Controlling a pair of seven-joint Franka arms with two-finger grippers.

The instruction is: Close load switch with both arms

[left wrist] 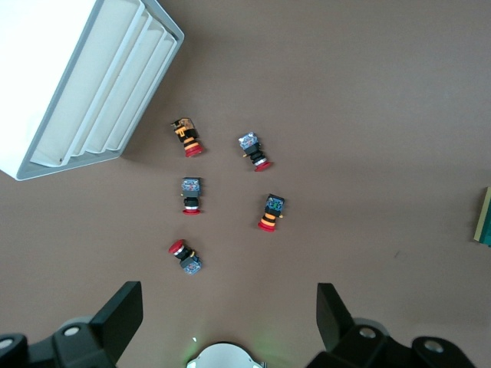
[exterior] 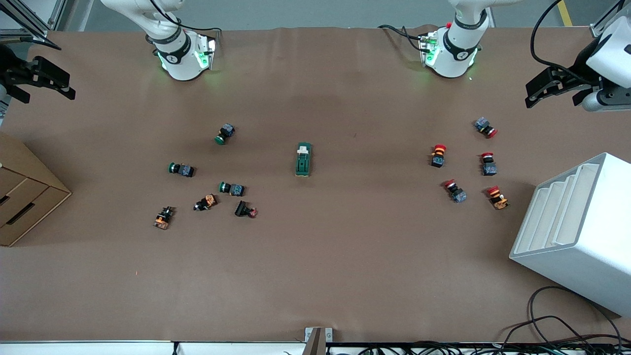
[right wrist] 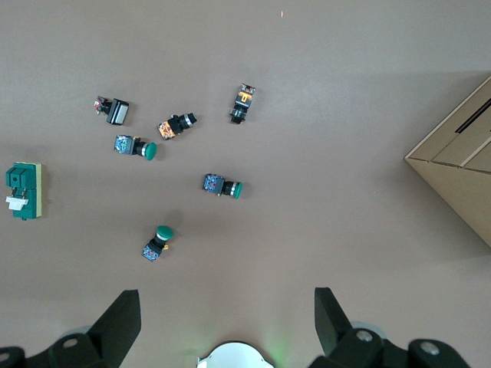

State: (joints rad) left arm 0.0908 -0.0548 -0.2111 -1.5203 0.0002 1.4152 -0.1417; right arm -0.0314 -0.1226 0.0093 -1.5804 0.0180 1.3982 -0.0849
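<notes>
The small dark green rectangular load switch [exterior: 303,159] with its white lever piece on top lies flat on the brown table [exterior: 315,276], about midway between the two arms' ends and well apart from everything else. Toward the right arm's end from the switch, green-capped push buttons [exterior: 226,133] and a few small black and orange parts [exterior: 205,202] lie scattered. Toward the left arm's end from the switch, five red-capped push buttons [exterior: 438,155] sit in a loose cluster, and nearer to the camera than the switch at that end stands a white slotted rack [exterior: 577,231]. A brown cardboard box [exterior: 24,197] sits at the right arm's end.

Both arms wait, raised at the table's ends. The left gripper [exterior: 554,88] hangs with its black fingers [left wrist: 119,314] spread wide and nothing between them. The right gripper [exterior: 42,81] is likewise spread, its fingers [right wrist: 119,318] holding nothing.
</notes>
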